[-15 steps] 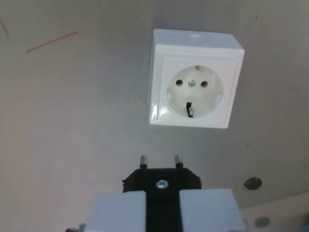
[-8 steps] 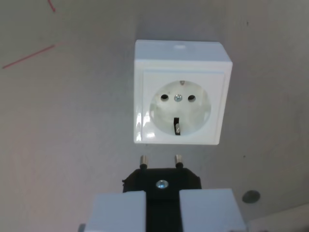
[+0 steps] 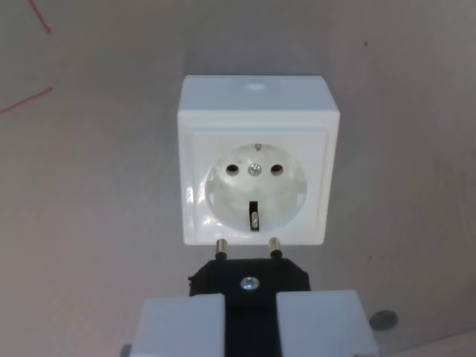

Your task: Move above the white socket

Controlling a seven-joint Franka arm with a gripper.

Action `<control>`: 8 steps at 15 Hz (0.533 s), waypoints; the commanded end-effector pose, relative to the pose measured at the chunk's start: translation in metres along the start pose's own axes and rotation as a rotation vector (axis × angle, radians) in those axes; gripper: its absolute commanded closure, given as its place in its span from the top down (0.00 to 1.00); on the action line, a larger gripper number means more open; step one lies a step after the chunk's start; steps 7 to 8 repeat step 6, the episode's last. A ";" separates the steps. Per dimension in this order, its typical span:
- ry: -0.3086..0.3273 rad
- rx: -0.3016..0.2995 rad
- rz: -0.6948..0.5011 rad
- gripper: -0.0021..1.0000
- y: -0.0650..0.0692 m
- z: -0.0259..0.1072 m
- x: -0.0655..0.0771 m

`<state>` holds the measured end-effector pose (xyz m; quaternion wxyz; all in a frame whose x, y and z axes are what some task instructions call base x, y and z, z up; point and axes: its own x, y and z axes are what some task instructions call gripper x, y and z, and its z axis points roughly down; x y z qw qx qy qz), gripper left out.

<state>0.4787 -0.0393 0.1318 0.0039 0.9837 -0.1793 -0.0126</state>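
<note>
From the wrist view I have the white socket (image 3: 256,171) sitting square in the middle of frame, flat on a grey surface (image 3: 97,223), its round recess facing up at me with two pin holes, a centre screw and a dark earth clip at its lower edge. My gripper (image 3: 250,316) fills the bottom of the picture — both pale fingers (image 3: 182,327) are pressed in on a black plug (image 3: 249,281), one on each side, with its screw head showing between them. The plug's two metal pins (image 3: 221,248) point toward the socket and their tips sit right at its near edge — I cannot tell whether they touch it. Two thin red lines (image 3: 26,101) mark the surface at the wrist view's upper left, and a small dark round spot (image 3: 384,320) lies at lower right.
</note>
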 end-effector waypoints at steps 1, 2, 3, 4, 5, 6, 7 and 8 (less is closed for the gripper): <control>0.097 0.048 0.039 0.00 0.005 0.009 -0.003; 0.096 0.048 0.038 0.00 0.006 0.010 -0.002; 0.095 0.048 0.037 0.00 0.006 0.011 -0.002; 0.095 0.048 0.037 0.00 0.006 0.011 -0.002; 0.094 0.048 0.036 0.00 0.007 0.012 -0.002; 0.092 0.047 0.036 0.00 0.007 0.012 -0.002; 0.092 0.047 0.036 0.00 0.007 0.012 -0.002; 0.092 0.047 0.036 0.00 0.007 0.012 -0.002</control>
